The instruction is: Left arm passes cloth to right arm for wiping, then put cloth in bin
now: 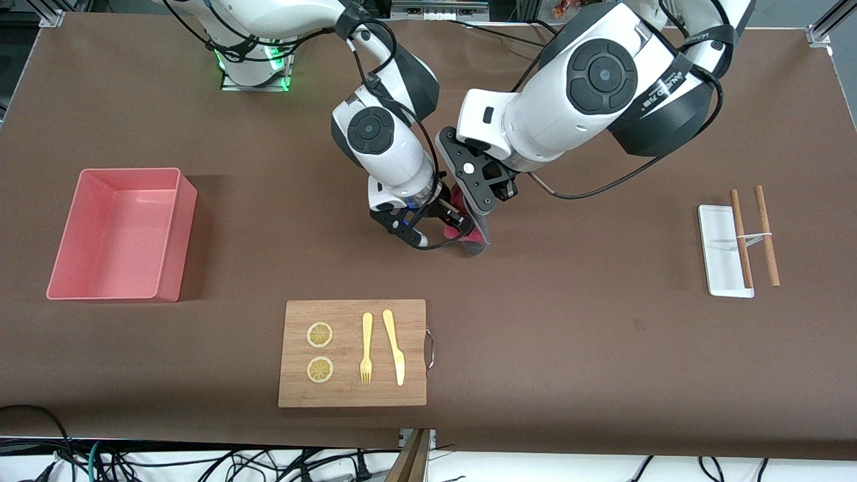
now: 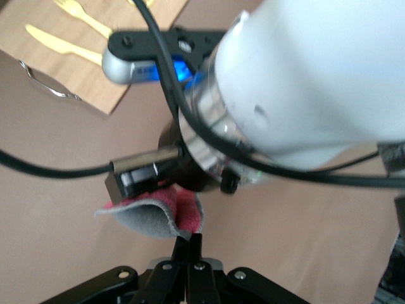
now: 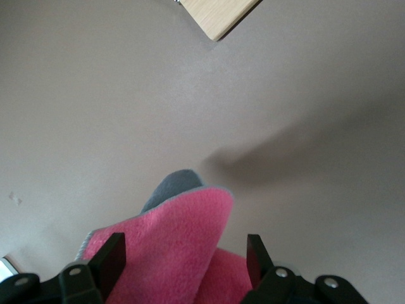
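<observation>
The cloth point(image 1: 466, 235), crimson-pink on one face and grey on the other, hangs over the middle of the table. My left gripper point(image 1: 479, 227) is shut on its edge; in the left wrist view the pinched fingertips point(image 2: 196, 239) hold the cloth point(image 2: 185, 212) by a corner. My right gripper point(image 1: 435, 227) is right beside it, open. In the right wrist view its gripper point(image 3: 185, 250) straddles the folded pink cloth point(image 3: 171, 247), fingers point(image 3: 114, 250) wide apart. The bin point(image 1: 177, 234), a pink open tub, stands toward the right arm's end of the table.
A wooden board point(image 1: 415, 355) with two lemon slices, a yellow fork and a knife lies nearer the front camera than the grippers. A white tray point(image 1: 718, 254) with two brown sticks point(image 1: 766, 234) across it sits toward the left arm's end.
</observation>
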`<state>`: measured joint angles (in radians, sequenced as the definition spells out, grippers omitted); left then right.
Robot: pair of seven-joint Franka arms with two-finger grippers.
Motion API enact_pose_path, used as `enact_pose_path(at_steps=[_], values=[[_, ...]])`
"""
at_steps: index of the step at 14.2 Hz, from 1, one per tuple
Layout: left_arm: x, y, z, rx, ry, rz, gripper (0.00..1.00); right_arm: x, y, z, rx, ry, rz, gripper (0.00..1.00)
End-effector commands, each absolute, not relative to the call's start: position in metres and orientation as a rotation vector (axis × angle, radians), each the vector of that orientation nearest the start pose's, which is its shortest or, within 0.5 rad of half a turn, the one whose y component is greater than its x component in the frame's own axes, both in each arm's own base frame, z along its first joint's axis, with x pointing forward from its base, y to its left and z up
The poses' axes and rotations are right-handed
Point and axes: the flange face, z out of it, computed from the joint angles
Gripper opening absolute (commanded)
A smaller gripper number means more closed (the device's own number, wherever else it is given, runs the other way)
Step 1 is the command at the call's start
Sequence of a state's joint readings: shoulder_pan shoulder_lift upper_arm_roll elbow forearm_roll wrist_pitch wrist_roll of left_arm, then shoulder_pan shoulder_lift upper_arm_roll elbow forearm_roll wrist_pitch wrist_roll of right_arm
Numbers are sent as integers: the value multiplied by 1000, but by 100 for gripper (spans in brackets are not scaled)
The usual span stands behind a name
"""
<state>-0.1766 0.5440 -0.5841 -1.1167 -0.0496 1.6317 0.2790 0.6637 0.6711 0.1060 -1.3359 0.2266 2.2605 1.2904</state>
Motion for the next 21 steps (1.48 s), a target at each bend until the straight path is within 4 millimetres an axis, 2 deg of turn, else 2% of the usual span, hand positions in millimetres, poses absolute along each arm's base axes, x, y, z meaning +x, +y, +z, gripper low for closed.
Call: enact_pose_path(at_steps=[1, 3, 5, 9, 12, 15, 19, 21], values=[[566, -420, 553, -3124, 1574, -29, 0, 558, 514, 367, -2606, 934, 173, 87], [566, -419, 554, -3125, 1572, -33, 0, 563, 506, 369, -2607, 951, 182, 90], [566, -419, 554, -3125, 1572, -33, 0, 581, 485, 370, -2606, 945, 160, 96], [566, -419, 552, -3123, 1571, -30, 0, 610, 443, 368, -2666, 821, 143, 96], [567, -419, 551, -3125, 1571, -27, 0, 612, 441, 393, -2710, 738, 181, 96], [567, -420, 549, -3125, 1570, -21, 0, 616, 439, 400, -2699, 735, 168, 99], [568, -422, 546, -3136, 1559, -21, 0, 625, 441, 427, -2664, 680, 101, 99], [569, -426, 545, -3155, 1537, -48, 0, 623, 448, 437, -2659, 628, 80, 99]])
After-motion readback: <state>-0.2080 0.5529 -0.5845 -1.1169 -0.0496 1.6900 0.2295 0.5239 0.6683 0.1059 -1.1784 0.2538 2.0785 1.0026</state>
